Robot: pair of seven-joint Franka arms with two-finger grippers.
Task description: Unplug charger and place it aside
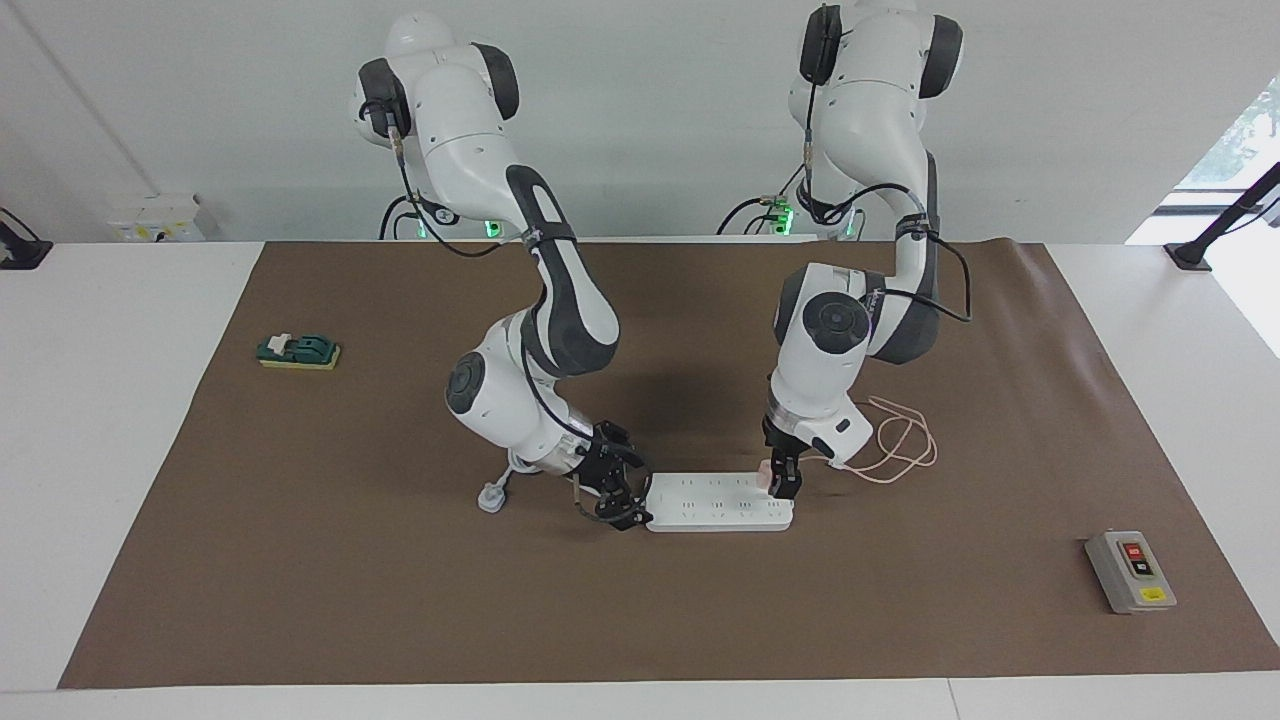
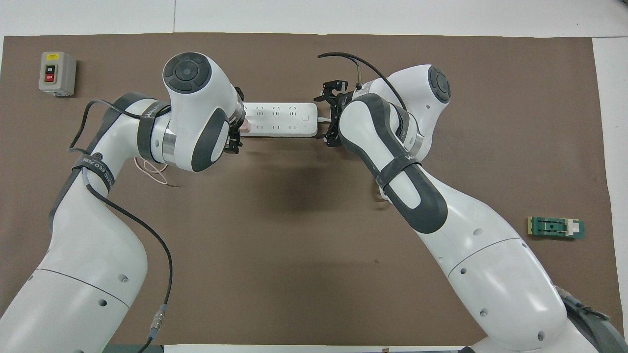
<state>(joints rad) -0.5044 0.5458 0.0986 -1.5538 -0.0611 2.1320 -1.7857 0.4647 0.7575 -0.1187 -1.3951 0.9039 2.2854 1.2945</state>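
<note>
Two grippers sit at a white power strip (image 1: pixel 719 501): the left gripper (image 1: pixel 783 482) straddles the pink charger (image 1: pixel 766 471) plugged into its end, grip unclear; the right gripper (image 1: pixel 619 497), fingers apart, brackets the corded end.

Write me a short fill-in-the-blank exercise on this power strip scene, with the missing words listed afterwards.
1. The pink charger is plugged into the white ____.
2. The left gripper is down at the ____.
3. The right gripper is at the end of the power strip where its white ____ comes out.
4. The grey switch box lies toward the ____ arm's end of the table.

Missing words: power strip; charger; cord; left
</note>
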